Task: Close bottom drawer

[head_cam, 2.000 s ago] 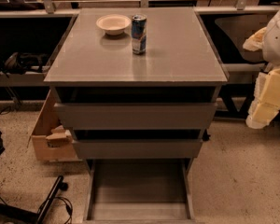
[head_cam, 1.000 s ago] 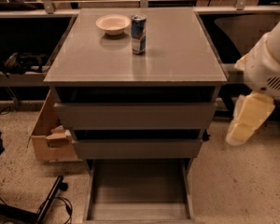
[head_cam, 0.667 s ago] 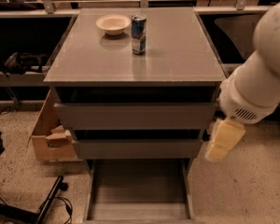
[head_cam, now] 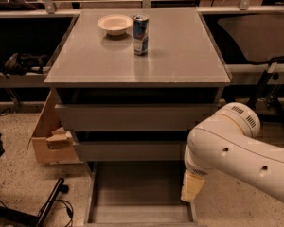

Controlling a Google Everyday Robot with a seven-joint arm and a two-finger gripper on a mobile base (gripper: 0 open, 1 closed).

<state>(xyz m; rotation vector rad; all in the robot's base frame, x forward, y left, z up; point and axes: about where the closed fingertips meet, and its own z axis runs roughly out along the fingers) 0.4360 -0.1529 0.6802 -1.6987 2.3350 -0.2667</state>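
Note:
The bottom drawer (head_cam: 138, 189) stands pulled out towards me at the foot of the grey cabinet. Its shallow grey box interior shows and looks empty. Its front edge lies at the bottom of the camera view. My white arm (head_cam: 236, 148) reaches in from the right. My cream-coloured gripper (head_cam: 191, 189) hangs down at the drawer's right side wall, just below the right end of the middle drawer front (head_cam: 130, 151). The top drawer front (head_cam: 132, 117) sits above that.
On the cabinet top (head_cam: 180, 51) stand a white bowl (head_cam: 114, 24) and a blue can (head_cam: 140, 34). A cardboard box (head_cam: 48, 137) sits on the floor to the left of the cabinet. A black stand with cables (head_cam: 49, 206) lies at the lower left. A dark chair (head_cam: 262, 34) is at the right.
My arm has swung from the far right down and to the left. The gripper has dropped from beside the top drawer to the bottom drawer's right side. The drawer has not moved.

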